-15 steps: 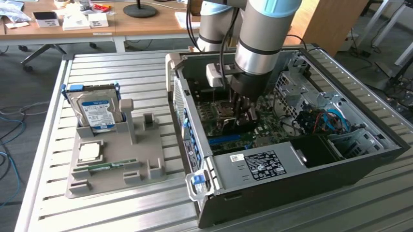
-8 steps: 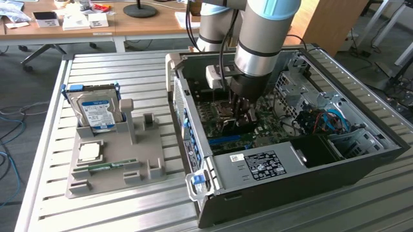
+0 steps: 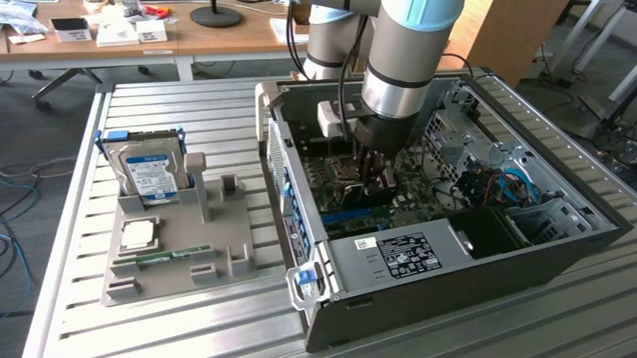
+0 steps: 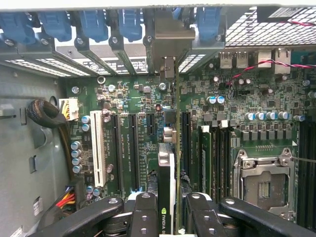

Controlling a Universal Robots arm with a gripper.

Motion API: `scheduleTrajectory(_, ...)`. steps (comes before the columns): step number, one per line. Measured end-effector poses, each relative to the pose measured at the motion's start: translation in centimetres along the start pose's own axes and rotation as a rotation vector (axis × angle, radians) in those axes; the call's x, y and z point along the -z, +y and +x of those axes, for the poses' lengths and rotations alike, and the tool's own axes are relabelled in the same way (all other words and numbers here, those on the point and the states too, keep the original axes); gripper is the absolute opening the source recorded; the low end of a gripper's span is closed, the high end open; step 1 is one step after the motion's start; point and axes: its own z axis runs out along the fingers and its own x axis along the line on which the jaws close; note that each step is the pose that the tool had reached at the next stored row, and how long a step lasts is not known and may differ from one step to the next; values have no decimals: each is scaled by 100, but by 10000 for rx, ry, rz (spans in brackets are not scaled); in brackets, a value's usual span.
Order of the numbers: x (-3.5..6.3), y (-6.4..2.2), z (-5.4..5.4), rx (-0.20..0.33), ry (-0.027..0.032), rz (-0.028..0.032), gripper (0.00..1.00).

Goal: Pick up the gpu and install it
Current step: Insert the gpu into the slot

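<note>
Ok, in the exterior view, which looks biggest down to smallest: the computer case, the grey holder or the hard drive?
1. computer case
2. grey holder
3. hard drive
No two look alike.

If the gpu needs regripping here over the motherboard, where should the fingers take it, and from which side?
Probably its upper long edge, from straight above, pinching the two flat faces. The gpu stands on edge over the slots, thin between the fingers of the gripper, its bracket end toward the blue latches.
</note>
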Motion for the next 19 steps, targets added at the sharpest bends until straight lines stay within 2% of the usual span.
scheduleTrajectory(19,-23,0,0,0,-4,2,27)
